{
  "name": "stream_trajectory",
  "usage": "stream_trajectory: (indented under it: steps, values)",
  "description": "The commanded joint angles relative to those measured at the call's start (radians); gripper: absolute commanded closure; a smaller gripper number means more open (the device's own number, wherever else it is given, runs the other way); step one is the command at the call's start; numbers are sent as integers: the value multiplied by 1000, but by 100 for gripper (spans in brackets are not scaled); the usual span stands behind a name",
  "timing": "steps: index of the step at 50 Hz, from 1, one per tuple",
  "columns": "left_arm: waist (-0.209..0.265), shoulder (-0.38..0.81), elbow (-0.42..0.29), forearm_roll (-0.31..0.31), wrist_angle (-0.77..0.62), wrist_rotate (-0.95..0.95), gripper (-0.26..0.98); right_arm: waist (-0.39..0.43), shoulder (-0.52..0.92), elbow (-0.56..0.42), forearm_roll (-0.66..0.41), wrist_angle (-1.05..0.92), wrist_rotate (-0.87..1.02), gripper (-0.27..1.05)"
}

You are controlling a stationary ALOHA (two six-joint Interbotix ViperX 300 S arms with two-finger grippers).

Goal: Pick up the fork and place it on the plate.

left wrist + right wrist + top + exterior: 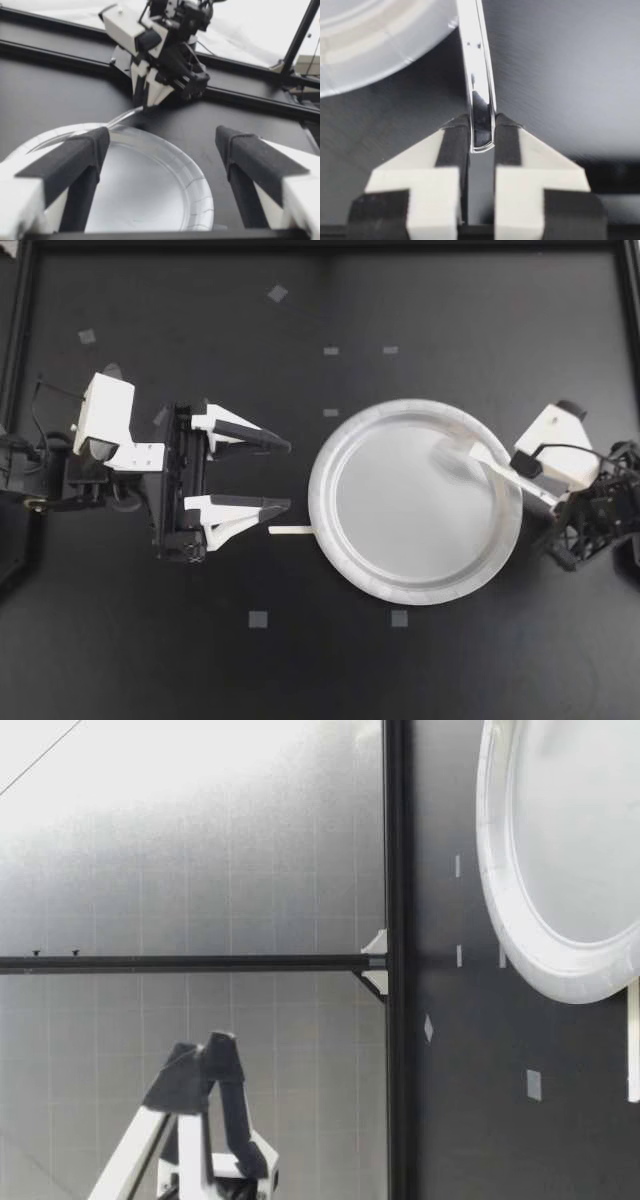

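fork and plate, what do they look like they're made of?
The fork: glossy, sharp highlights and dark reflections along the handle; likely clear or chrome-look plastic, though polished metal can't be ruled out. The plate: disposable type, probably paper or thin plastic with a silvery satin sheen; its fluted, crimped rim shows in the left wrist view.

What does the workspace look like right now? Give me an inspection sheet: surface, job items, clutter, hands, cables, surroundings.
Surface: black table, flat.
Job's things: plate lying on the table; fork held by its handle, head over the plate; contact cannot be told.
Clutter: white strip beside the plate's edge; grey tape squares scattered about.
Hands: left hand open and empty, beside the plate; right hand shut on the fork.
Cables: thin black cable at the left arm, away from the plate.
Surroundings: black frame rail; pale wall beyond.
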Motion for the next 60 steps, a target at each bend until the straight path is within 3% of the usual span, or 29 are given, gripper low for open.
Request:
stream_trajectory:
  steps: [1, 29, 36, 51, 60]
  values:
    - [-2, -9, -11, 2, -5, 3, -10, 3, 44, -21, 0, -74, 0, 105]
    - [0, -11, -8, 2, -6, 5, -10, 3, 51, -32, 20, -129, -5, 100]
    - [-2, -12, -3, 2, -6, 3, -10, 3, 52, -32, 25, -140, -3, 87]
    - [0, -12, 2, 2, -6, 3, -10, 3, 66, -25, 54, -133, 3, 41]
    - [0, -12, 5, 2, -6, 5, -10, 3, 67, -25, 64, -133, 3, 34]
